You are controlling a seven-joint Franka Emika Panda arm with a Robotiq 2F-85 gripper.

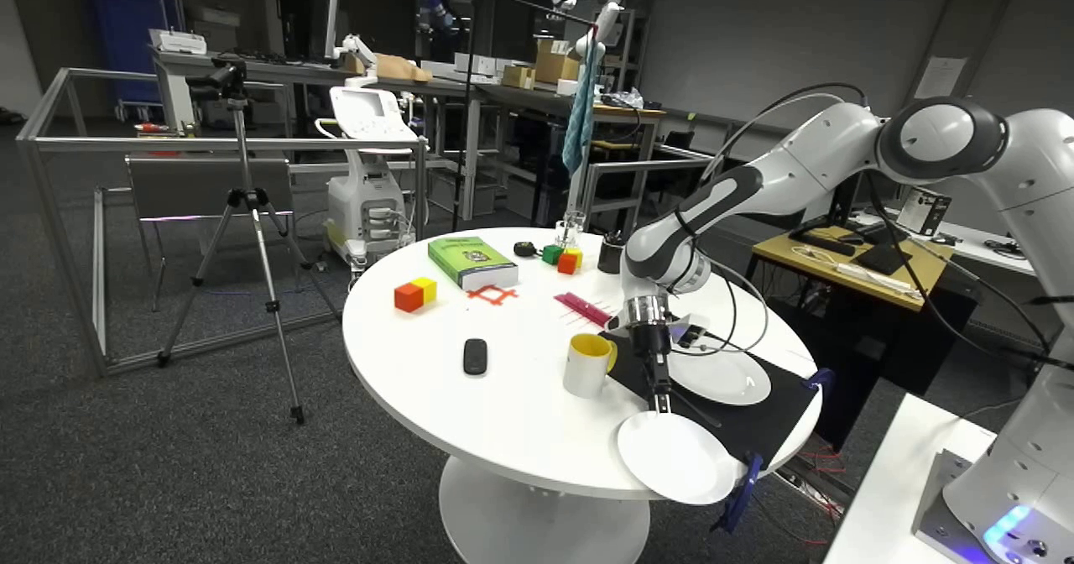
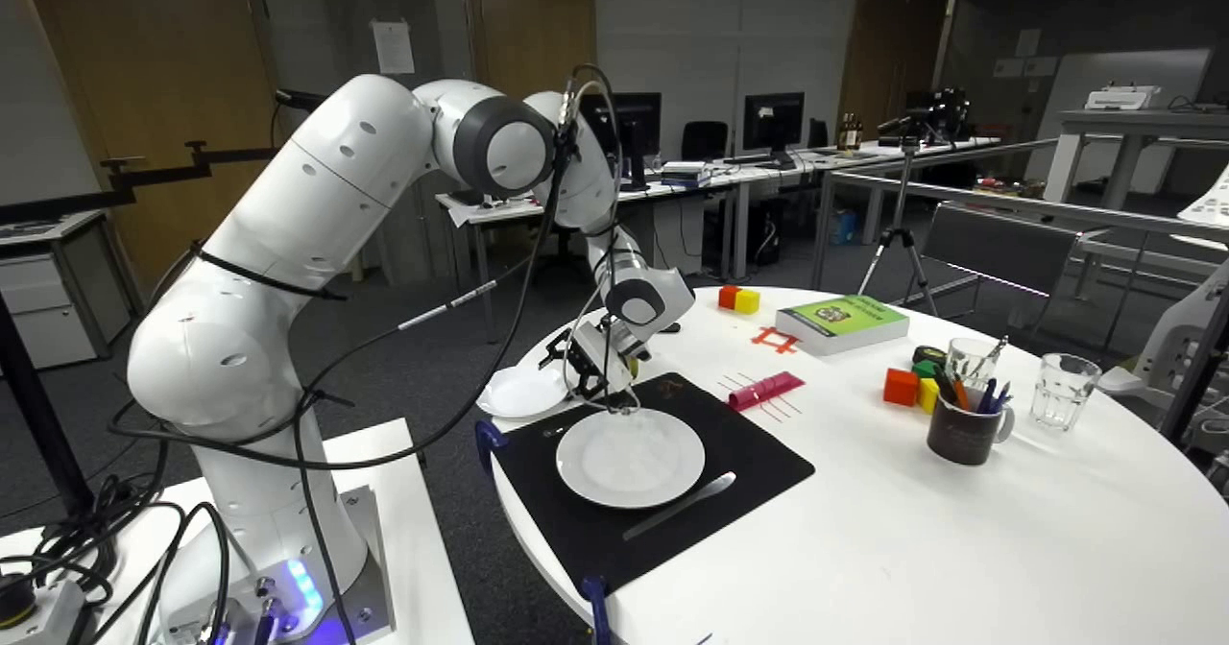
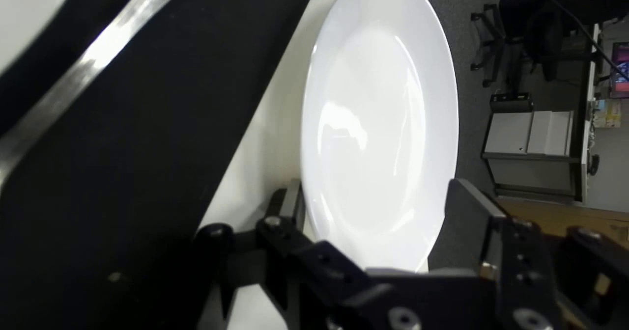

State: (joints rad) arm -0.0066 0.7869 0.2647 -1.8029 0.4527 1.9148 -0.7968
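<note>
My gripper (image 1: 661, 406) is open and low at the table's edge, tilted towards a small white plate (image 1: 675, 459). In the wrist view the fingers (image 3: 374, 186) stand wide apart, with the near part of the plate (image 3: 373, 123) between them. The left finger is close to the plate's rim; whether it touches cannot be told. The plate also shows in an exterior view (image 2: 523, 393), beside the gripper (image 2: 557, 361). A larger white plate (image 2: 630, 460) lies on a black mat (image 2: 749, 477) behind the gripper, with a knife (image 2: 680, 506) beside it. A white mug with yellow inside (image 1: 585, 371) stands near the gripper.
Blue clamps (image 1: 738, 497) hold the mat at the table's edge. A black device (image 1: 475, 357), a green book (image 1: 472, 263), red and yellow cubes (image 1: 415, 295), a pink strip (image 2: 765, 391), a dark pen mug (image 2: 963, 434) and glasses (image 2: 1064, 392) stand farther off on the round table.
</note>
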